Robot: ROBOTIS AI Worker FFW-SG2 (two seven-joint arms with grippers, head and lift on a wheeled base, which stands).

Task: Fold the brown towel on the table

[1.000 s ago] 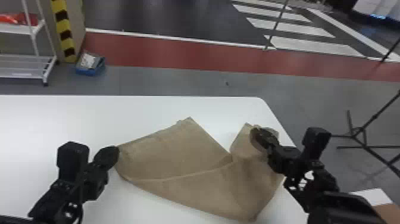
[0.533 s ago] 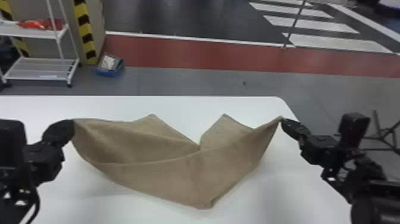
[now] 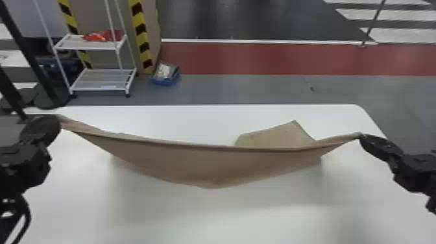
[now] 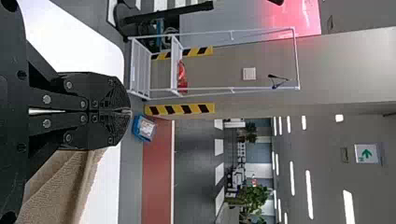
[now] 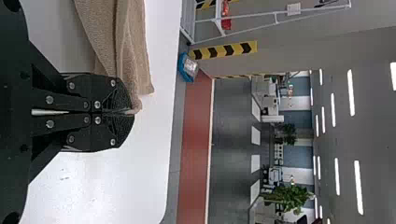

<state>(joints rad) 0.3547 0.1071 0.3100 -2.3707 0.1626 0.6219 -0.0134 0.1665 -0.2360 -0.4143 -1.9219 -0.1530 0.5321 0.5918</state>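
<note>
L gripper (image 3: 58,121): arm comes in at the L edge of the head view, fingers pointing fwd and inward over the table (image 3: 207,217), closed w/ a towel corner pinched at the tips. In its wrist view the two fingers sit flush side by side, w/ towel hanging just beside them.

R gripper (image 3: 360,137): arm comes in from the R edge, mirroring the L, fingers angled fwd and in toward the L. Also closed, gripping the opp. corner; its wrist view has the cloth caught right at the fingertips. Grippers well apart, approx. level w/ each other, L one a bit higher in the head view.

Towel (image 3: 207,165): strung btwn the two over the table, top edge pulled long w/ a shallow sag, lower part drooping to a blunt point nr the middle. A flap shows past the top edge, R of ctr. Can't tell if the bottom touches the table.

Bkgd: white cart (image 3: 99,79) w/ a red item (image 3: 103,35) on its upper shelf, beyond the table on the L; blue box (image 3: 164,81) on the floor beside it.
</note>
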